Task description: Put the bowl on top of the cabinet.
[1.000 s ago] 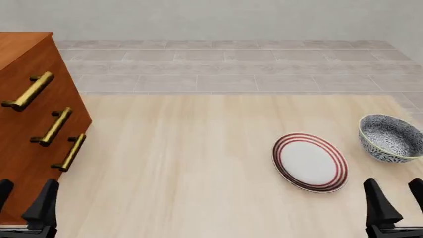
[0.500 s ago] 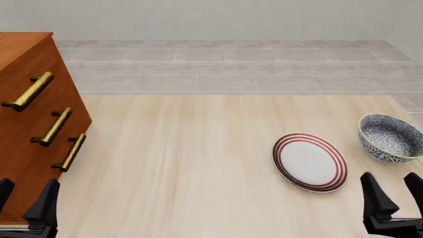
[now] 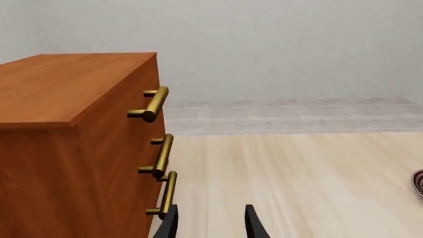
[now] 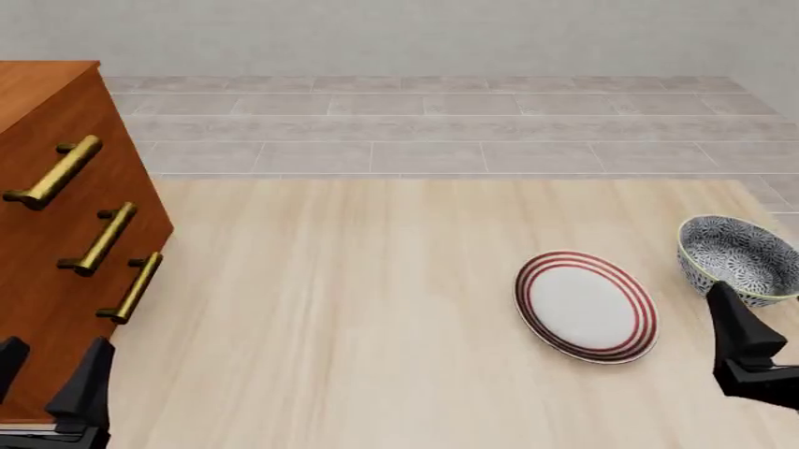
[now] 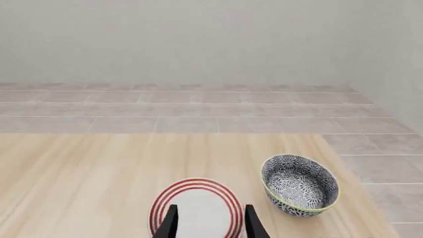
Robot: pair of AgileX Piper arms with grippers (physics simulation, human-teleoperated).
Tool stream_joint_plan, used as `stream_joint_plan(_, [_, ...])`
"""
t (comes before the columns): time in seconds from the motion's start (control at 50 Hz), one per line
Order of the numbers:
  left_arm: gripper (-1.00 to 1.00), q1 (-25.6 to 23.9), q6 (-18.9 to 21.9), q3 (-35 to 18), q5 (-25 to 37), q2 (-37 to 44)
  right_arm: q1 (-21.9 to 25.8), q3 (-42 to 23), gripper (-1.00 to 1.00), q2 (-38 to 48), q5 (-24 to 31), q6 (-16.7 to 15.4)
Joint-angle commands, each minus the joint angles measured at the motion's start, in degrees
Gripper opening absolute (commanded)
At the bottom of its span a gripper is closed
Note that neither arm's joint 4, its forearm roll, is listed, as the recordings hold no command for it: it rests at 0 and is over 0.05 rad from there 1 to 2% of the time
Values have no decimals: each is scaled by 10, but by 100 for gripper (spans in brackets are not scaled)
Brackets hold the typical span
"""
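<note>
Front view: the deep blue-and-white floral ceramic bowl point(image 4: 739, 259) is seen at the table's point(image 4: 374, 309) far right, just ahead of the right claw point(image 5: 208, 222), whose fingers are spread and empty; the left claw point(image 3: 210, 223), likewise spread, sits by the reddish-brown wooden cabinet point(image 4: 56, 243).

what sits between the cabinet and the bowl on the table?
Only the red-ringed plate, close beside the bowl. From the cabinet to the plate, the front view shows bare tabletop.
</note>
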Motion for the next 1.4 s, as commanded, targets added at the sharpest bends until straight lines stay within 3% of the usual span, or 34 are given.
stream_joint_plan(0.02, [100, -2, 1, 0, 1, -1, -36, -71, 100, 62, 32, -28])
stream_joint_plan(0.1, [100, -2, 1, 0, 1, 0, -37, -97, 100, 74, 45, -19])
stream_joint_plan(0.16, [100, 0, -1, 0, 0, 2, -28, -116, 100, 62, 61, 21])
stream_joint_plan(0.18, [100, 0, -1, 0, 0, 2, -28, -116, 100, 62, 61, 21])
stream_joint_plan(0.22, [100, 1, -1, 0, -1, 3, -44, -122, 100, 79, 59, -10])
stream_joint_plan(0.4, [100, 0, -2, 0, 1, 2, -66, -152, 100, 131, 67, -7])
stream_joint_plan(0.44, [100, 0, -7, 1, -1, 7, -85, -159, 100, 152, 69, -33])
stream_joint_plan(0.52, [100, -1, -7, 1, -2, 7, -96, -181, 100, 174, 81, -9])
stream_joint_plan(0.56, [100, -1, -8, 1, -2, 8, -105, -189, 100, 184, 82, -28])
stream_joint_plan(0.6, [100, 0, -9, 0, -1, 7, -117, -199, 100, 200, 83, -23])
stream_joint_plan(0.64, [100, -1, -9, 0, 0, 6, -109, -214, 100, 208, 90, -2])
stream_joint_plan(0.76, [100, 0, -11, 1, -2, 7, -138, -238, 100, 243, 94, -21])
stream_joint_plan(0.78, [100, -1, -11, 1, -2, 8, -133, -249, 100, 257, 98, -9])
stream_joint_plan(0.96, [100, -1, -12, 1, -7, 14, -149, -280, 100, 310, 100, 3])
stream_joint_plan(1.04, [100, -1, -13, 0, -5, 12, -152, -292, 100, 339, 107, 46])
stream_joint_plan(1.4, [100, -3, -14, 0, -8, 18, -188, -307, 100, 388, 114, 69])
